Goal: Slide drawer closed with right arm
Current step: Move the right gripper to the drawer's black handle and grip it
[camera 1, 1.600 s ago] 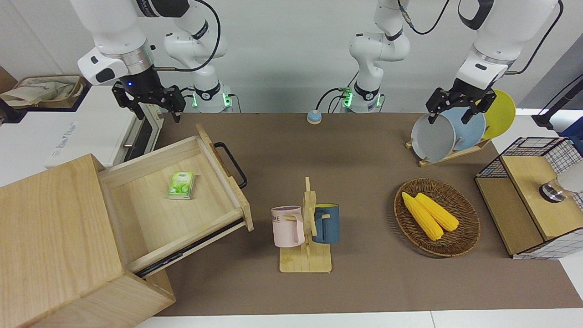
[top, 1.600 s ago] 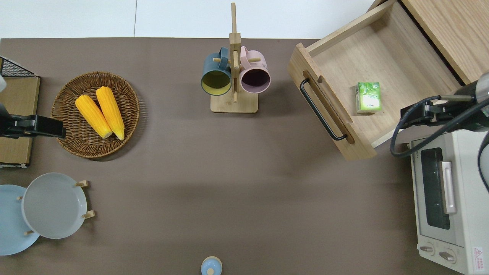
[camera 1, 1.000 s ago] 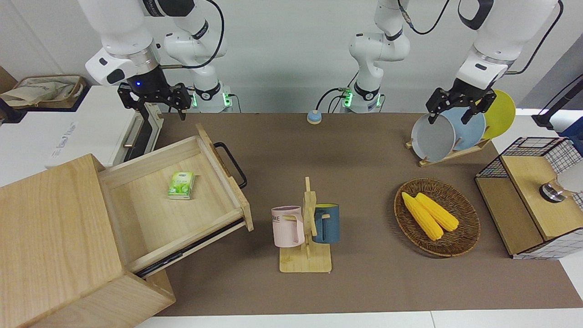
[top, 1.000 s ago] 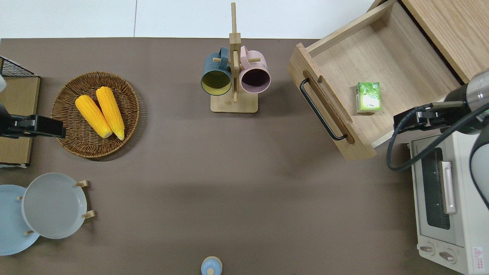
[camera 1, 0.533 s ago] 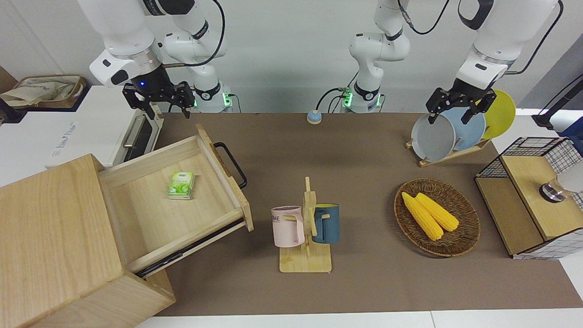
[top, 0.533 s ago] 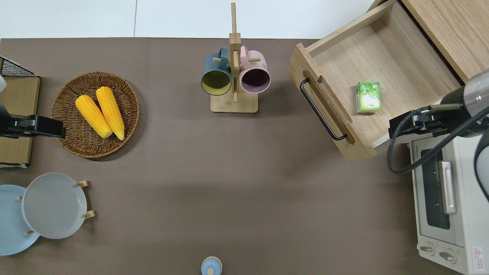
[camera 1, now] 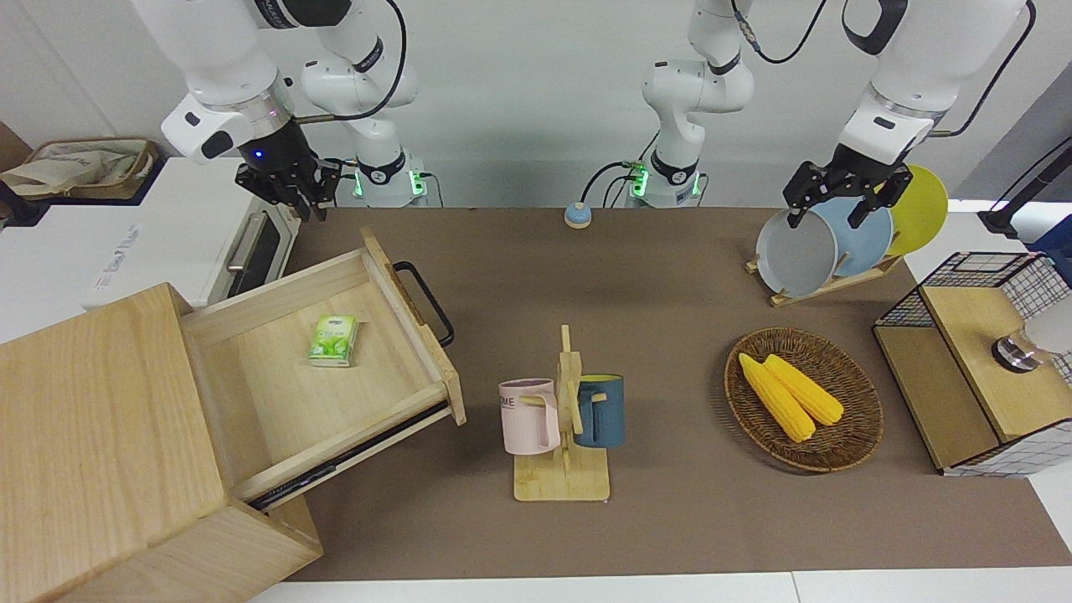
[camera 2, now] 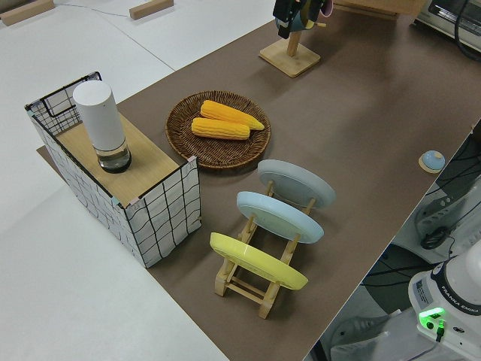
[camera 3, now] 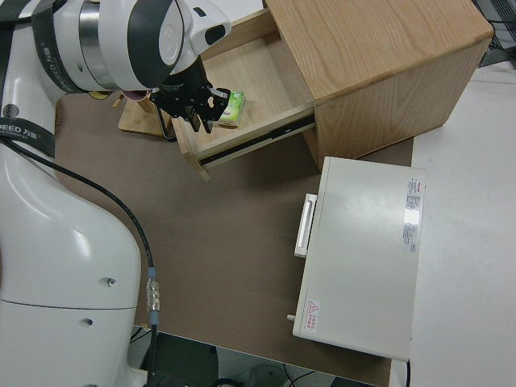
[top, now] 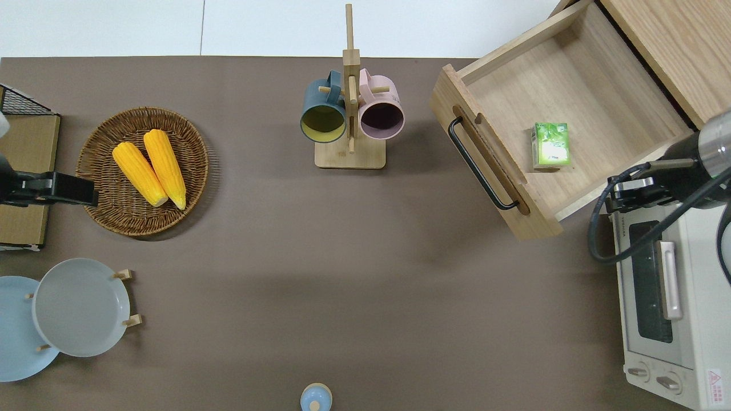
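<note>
front view: the drawer [camera 1: 335, 368] stands pulled far out of the wooden box [camera 1: 100, 452] at the table's [camera 1: 653, 276] right-arm end, its black handle [camera 1: 425, 301] facing the table's middle. a green packet [camera 1: 333, 340] lies inside. the right claw [camera 1: 295, 194] hangs in the air with its fingers pressed together, holding nothing. the left arm is parked, its claw [camera 1: 842, 205] spread.

overhead view: the drawer [top: 571, 120] sits near the table's [top: 342, 274] farther edge, askew. the right claw [top: 628, 191] is over the gap between the drawer's nearer side wall and the toaster oven [top: 668, 297].

right side view: the right claw [camera 3: 200, 110] points down, clear of the drawer [camera 3: 250, 85].
</note>
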{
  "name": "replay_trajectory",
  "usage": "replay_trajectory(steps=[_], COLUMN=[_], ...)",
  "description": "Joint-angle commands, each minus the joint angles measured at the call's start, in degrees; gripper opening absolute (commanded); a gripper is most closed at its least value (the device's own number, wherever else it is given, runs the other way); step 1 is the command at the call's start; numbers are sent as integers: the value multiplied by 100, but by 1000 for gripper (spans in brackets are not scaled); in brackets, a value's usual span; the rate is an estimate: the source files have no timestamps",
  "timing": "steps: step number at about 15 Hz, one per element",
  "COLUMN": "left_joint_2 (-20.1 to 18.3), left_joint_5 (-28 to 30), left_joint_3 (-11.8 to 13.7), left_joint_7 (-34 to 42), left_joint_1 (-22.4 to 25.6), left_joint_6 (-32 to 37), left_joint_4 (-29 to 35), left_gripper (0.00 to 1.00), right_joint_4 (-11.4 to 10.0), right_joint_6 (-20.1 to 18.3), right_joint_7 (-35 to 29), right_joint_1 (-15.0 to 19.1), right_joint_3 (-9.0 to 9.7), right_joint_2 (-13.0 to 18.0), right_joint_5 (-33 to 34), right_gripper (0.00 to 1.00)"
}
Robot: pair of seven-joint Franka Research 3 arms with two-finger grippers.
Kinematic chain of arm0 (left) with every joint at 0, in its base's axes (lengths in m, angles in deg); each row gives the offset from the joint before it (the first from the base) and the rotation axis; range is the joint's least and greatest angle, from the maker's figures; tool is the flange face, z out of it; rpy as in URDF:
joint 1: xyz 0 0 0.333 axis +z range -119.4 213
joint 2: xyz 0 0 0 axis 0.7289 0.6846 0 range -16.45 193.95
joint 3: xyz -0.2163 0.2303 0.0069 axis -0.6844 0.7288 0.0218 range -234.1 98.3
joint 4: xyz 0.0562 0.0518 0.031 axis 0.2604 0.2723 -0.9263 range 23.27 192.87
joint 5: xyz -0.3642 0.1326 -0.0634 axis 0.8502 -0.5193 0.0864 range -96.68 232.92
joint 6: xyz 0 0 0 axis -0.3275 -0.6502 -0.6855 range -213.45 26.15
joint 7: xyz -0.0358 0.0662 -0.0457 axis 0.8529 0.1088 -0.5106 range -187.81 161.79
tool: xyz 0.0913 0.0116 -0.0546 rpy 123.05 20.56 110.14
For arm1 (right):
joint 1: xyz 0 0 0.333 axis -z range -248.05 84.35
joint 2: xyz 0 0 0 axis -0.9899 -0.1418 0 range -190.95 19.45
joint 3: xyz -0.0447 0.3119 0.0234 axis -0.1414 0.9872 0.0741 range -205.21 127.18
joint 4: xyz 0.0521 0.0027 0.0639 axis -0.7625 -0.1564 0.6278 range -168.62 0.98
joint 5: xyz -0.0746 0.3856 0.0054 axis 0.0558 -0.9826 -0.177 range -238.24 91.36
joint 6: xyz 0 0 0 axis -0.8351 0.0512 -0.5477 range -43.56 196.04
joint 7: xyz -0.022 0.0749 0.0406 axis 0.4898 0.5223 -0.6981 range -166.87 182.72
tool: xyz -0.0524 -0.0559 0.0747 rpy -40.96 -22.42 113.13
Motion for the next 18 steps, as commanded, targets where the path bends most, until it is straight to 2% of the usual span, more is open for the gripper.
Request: replay_trajectory(steps=[1, 3, 6, 7, 10, 12, 15, 18], left_joint_2=[78, 78, 78, 78, 78, 78, 78, 78], left_joint_5=[-63, -63, -72, -63, -63, -72, -63, -72], left_joint_3=[97, 97, 97, 97, 97, 97, 97, 97], left_joint_7=[52, 52, 52, 52, 52, 52, 52, 52], left_joint_1=[-99, -99, -99, -99, -99, -99, -99, -99], left_joint_6=[-4, -4, -4, -4, -4, -4, -4, -4], left_joint_4=[-120, -120, -120, -120, -120, -120, -120, -120], left_gripper=[998, 995, 995, 995, 995, 998, 998, 998], right_joint_4=[-104, -95, -42, -42, 1, 98, 116, 107], right_joint_6=[-62, -141, -142, -107, -28, 191, 631, 983], right_joint_7=[99, 30, -409, -584, -1357, -1980, -3035, -3906], right_joint_1=[1, 0, -26, -96, -394, -719, -1185, -1466], right_joint_3=[9, 53, 132, 228, 299, 308, 299, 290], right_joint_2=[170, 170, 170, 170, 170, 135, 74, -93], right_joint_5=[-126, -152, -196, -187, -187, -179, -179, -179], right_gripper=[0, 0, 0, 0, 0, 0, 0, 0])
